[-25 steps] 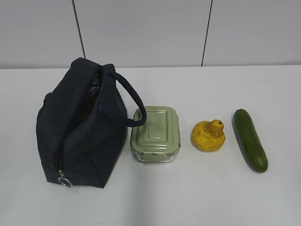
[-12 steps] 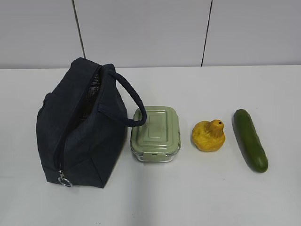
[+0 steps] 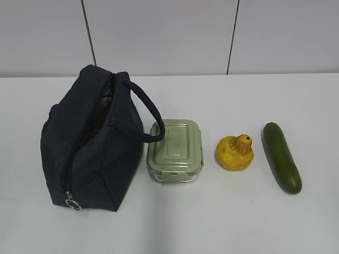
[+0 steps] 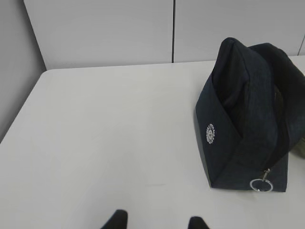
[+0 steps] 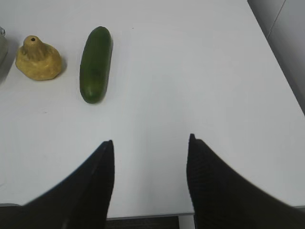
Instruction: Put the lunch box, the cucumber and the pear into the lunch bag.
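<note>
On the white table (image 3: 222,222), seen from the front, four things stand in a row across the middle of the frame. At the left is the lunch bag (image 3: 90,143), dark navy, resting with its zipper side facing up and toward the camera; the zipper is open near the top, where a dark mesh-like inside shows, and its metal ring pull (image 3: 72,203) hangs at the lower left corner. The bag's loop handle (image 3: 148,114) arches to the right and ends just over the far-left corner of the lunch box (image 3: 175,151), which sits just beside the bag with its pale green lid on. Right of the box, apart from it, is the pear (image 3: 234,152), yellow and lumpy, stub pointing up. Further right lies the cucumber (image 3: 282,157), lengthwise from upper left to lower right, near the pear but not touching it. No arm appears in this front view. In the left wrist view the bag fills the right side of the frame, and only the two dark tips of the left gripper (image 4: 158,221) peek in at the bottom edge, spread apart with bare table between them. In the right wrist view the right gripper (image 5: 150,145) stands wide at the bottom of the frame, holding nothing, with the cucumber and pear at the upper left, well apart from it.
</note>
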You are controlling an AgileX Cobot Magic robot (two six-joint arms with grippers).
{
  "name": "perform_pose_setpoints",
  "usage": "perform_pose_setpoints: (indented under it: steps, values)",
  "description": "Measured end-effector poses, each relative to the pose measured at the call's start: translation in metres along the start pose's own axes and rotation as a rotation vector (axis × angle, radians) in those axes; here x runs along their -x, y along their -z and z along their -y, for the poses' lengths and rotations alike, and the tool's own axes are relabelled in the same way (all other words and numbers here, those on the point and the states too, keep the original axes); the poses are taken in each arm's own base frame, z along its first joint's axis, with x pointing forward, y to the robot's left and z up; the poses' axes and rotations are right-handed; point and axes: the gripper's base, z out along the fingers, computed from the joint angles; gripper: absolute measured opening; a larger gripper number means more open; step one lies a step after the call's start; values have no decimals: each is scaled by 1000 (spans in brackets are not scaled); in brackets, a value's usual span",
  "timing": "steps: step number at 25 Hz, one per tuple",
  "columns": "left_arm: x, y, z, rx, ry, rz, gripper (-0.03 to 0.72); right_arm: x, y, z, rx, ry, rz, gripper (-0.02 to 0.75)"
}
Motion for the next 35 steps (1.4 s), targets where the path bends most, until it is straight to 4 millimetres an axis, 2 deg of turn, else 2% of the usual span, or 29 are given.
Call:
perform_pose_setpoints:
  steps: [8, 12, 14, 18, 23, 25, 30, 35]
  values:
    - [3, -4, 2, -18, 7, -26, 241, 0, 0, -1, 15, -7, 1, 390]
    - [29, -12, 9, -100, 39, -37, 241, 8, -6, -9, 89, -37, -44, 390]
    - [47, -22, 13, -148, 40, -64, 241, 18, -19, -12, 104, -39, -116, 390]
    - [82, -56, 22, -233, 50, -157, 268, 47, -43, -22, 172, -86, -169, 390]
    - [122, -107, 28, -291, 47, -236, 297, 77, -78, -30, 196, -119, -277, 390]
    - [134, -127, 31, -315, 32, -268, 298, 89, -98, -34, 206, -115, -352, 390]
    - [155, -162, 43, -386, -67, -319, 298, 105, -145, -42, 236, -47, -484, 390]
    - [154, -190, 54, -476, -97, -385, 298, 106, -183, -47, 319, -60, -567, 390]
